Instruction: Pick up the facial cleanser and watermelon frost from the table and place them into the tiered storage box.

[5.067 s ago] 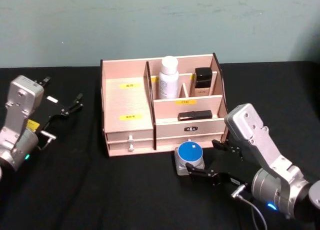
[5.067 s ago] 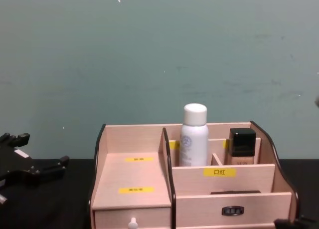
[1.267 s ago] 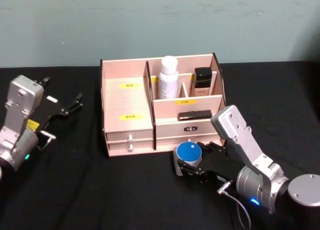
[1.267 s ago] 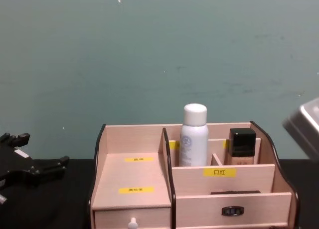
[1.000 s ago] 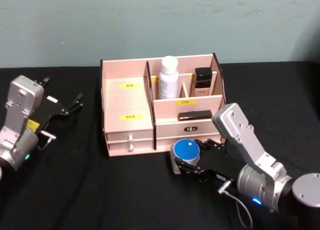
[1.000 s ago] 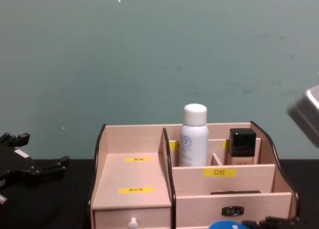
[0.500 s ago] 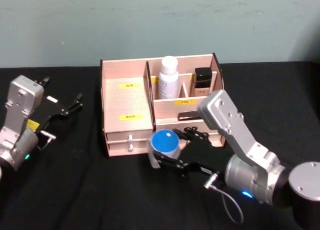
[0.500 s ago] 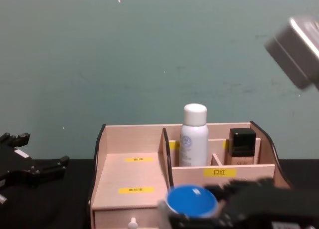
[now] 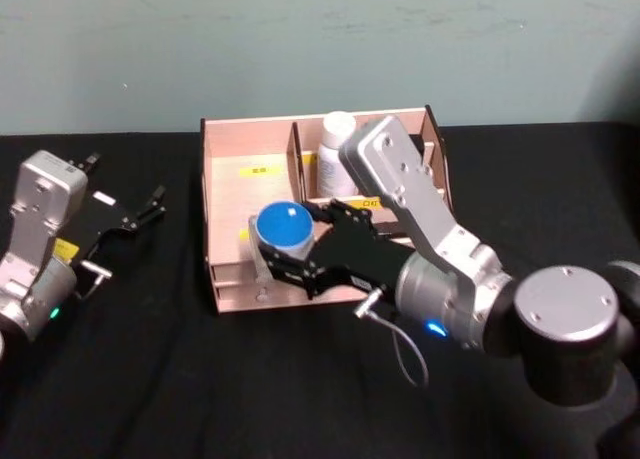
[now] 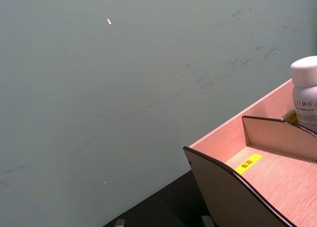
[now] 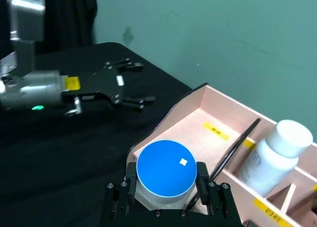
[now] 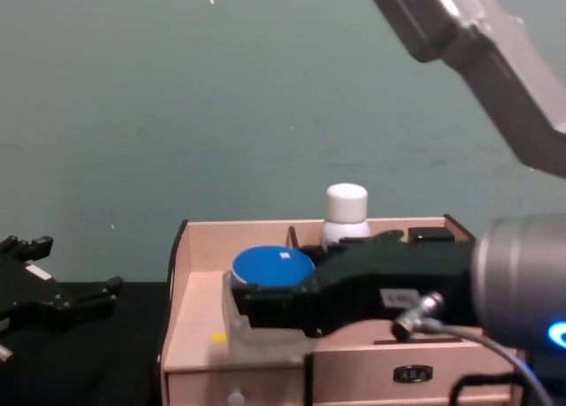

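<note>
two grippers: the left gripper point(image 9: 130, 176) sits wide open over the black table point(image 9: 150, 379), far left. the right gripper point(image 11: 166, 183) clamps a blue-lidded jar point(image 9: 283, 224) above the wide left compartment of the tiered storage box point(image 9: 228, 139); a white bottle point(image 9: 335, 129) stands farther right.
</note>
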